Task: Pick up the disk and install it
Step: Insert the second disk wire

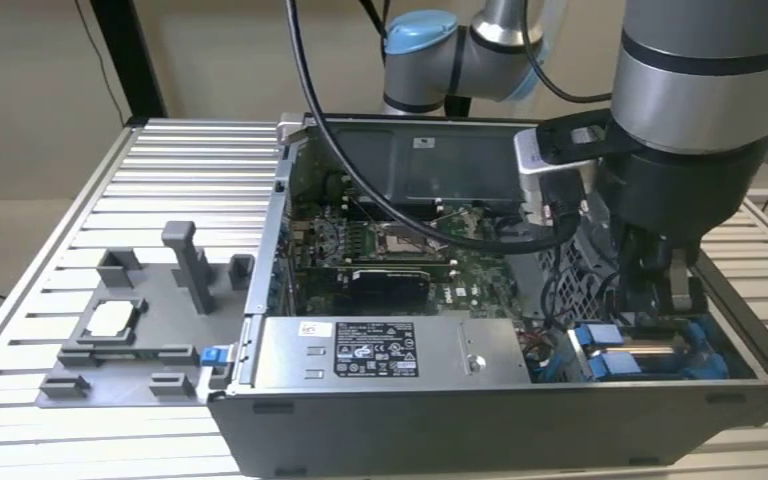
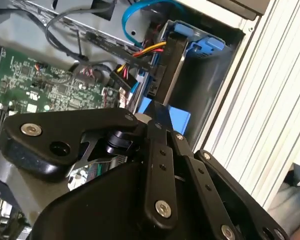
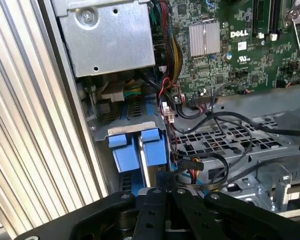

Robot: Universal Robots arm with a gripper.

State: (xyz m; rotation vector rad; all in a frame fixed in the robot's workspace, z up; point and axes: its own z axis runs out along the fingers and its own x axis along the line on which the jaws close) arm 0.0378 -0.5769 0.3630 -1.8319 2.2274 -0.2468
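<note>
The gripper (image 1: 658, 290) reaches down into the open computer case (image 1: 518, 420), at the corner on the exterior view's right, nearest the camera. Its fingers (image 2: 171, 55) are closed on the disk (image 1: 651, 352), gripping it edge-on. The disk stands on its thin edge in the drive bay (image 3: 135, 131), its flat faces upright and its long axis running down into the bay. Blue bracket tabs (image 3: 152, 145) sit at its top. Beside the bay lies the grey power supply (image 1: 384, 350), and the green circuit board (image 1: 384, 240) spreads behind.
</note>
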